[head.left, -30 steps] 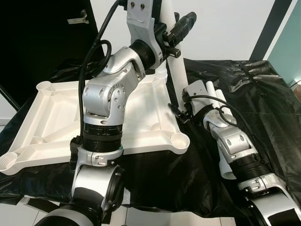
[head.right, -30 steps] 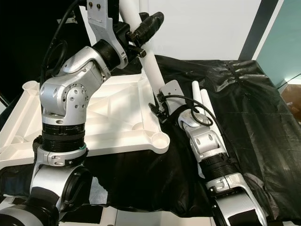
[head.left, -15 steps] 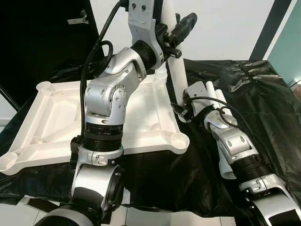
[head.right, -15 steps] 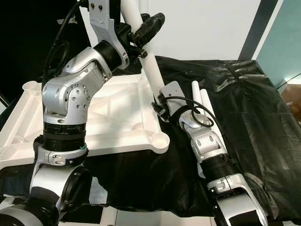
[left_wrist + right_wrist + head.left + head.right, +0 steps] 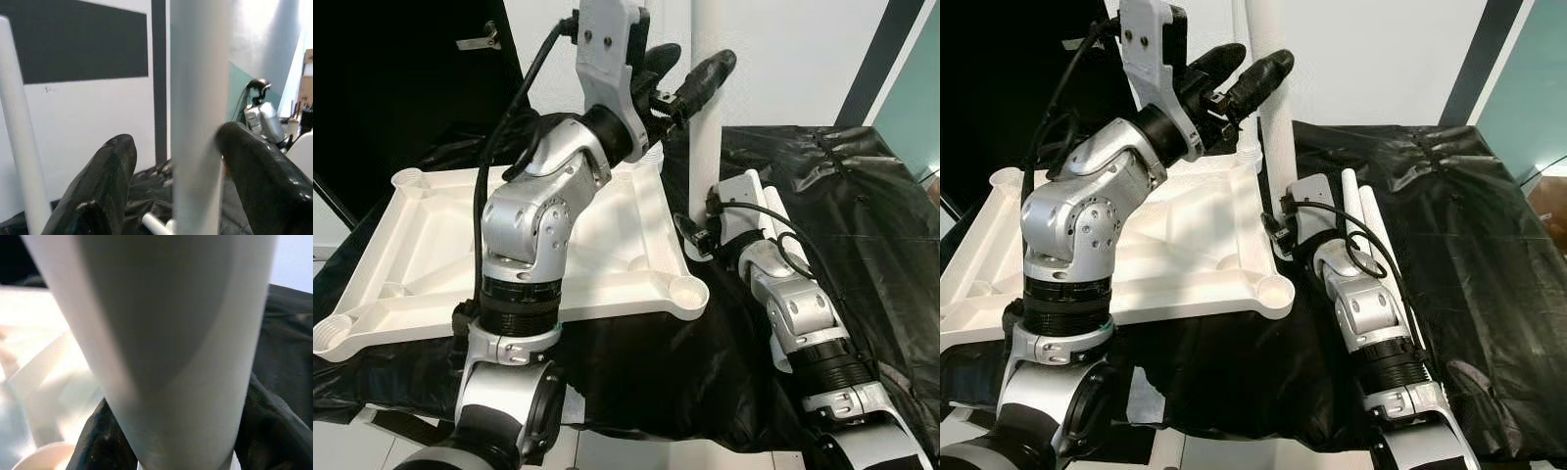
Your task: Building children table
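A crinkly black sheet (image 5: 862, 225) covers the bench. On it lies the smooth white table top (image 5: 440, 255), upside down. A round white leg (image 5: 707, 108) stands upright beside it; the right gripper (image 5: 171, 450) clamps it low, the left gripper (image 5: 171, 161) has fingers apart around it

White leg (image 5: 708, 108) (black sheet (image 5: 862, 225))

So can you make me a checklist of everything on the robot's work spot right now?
Surface: black plastic sheet covering the bench.
Job's things: white tabletop lying upside down; one white table leg held upright; spare legs lying on the sheet.
Clutter: nothing seen.
Claws: left claw open, one finger touching the upright leg; right claw shut on its lower end.
Cables: black cable along left arm.
Surroundings: white wall, dark doorway.
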You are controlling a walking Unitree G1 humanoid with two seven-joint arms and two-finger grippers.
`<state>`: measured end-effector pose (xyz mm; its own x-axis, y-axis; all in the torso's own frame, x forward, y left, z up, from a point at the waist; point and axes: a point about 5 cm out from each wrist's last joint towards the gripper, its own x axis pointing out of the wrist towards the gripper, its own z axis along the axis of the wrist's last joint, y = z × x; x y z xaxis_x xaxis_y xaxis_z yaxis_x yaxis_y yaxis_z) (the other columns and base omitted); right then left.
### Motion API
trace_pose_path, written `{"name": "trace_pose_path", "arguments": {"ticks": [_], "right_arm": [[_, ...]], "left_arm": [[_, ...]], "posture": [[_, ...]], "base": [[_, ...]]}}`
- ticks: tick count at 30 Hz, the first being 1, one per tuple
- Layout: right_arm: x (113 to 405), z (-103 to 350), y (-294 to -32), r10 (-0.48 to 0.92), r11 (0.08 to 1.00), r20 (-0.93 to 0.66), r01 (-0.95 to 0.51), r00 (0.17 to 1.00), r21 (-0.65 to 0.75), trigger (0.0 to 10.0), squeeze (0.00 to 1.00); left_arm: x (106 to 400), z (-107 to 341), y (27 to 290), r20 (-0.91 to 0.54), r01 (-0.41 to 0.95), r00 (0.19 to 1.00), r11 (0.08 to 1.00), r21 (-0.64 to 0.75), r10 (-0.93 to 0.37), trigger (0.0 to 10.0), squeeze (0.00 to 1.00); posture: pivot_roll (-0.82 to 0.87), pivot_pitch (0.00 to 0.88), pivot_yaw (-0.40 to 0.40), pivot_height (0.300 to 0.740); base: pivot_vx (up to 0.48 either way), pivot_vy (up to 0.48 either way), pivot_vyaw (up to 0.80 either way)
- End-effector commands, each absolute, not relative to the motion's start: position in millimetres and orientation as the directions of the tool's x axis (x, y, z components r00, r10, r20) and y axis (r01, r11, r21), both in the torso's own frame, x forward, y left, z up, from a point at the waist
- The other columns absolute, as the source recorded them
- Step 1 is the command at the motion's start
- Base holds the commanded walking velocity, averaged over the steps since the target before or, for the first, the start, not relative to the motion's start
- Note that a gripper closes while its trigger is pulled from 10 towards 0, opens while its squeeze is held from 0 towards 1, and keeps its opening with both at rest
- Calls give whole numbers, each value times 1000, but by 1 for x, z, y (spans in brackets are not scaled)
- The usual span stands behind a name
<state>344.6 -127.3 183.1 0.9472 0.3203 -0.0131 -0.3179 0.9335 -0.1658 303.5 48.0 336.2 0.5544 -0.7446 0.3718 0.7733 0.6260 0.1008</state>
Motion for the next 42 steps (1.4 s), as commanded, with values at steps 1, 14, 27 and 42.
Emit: {"name": "trace_pose_path", "arguments": {"ticks": [1, 14, 27, 42], "right_arm": [[344, 183, -135, 276, 955, 3, -274, 961, -111, 10000, 0], [332, 174, -128, 283, 959, 23, -282, 959, -34, 10000, 0], [317, 173, -118, 304, 953, 68, -302, 950, -38, 10000, 0], [303, 169, -92, 343, 938, 72, -345, 936, 17, 10000, 0]], "left_arm": [[303, 329, 51, 348, 775, 557, 622, 108, -754, 10000, 0], [297, 267, 71, 166, 774, 600, 620, 128, -783, 10000, 0], [287, 223, 93, 67, 735, 649, 647, 204, -758, 10000, 0], [272, 207, 95, -5, 787, 590, 574, 226, -807, 10000, 0]], "posture": [[-56, 0, 32, 740], [-33, 0, 19, 740], [-18, 12, 11, 740], [-10, 20, 2, 740]], "base": [[0, 0, 0], [0, 0, 0], [0, 0, 0], [0, 0, 0]]}}
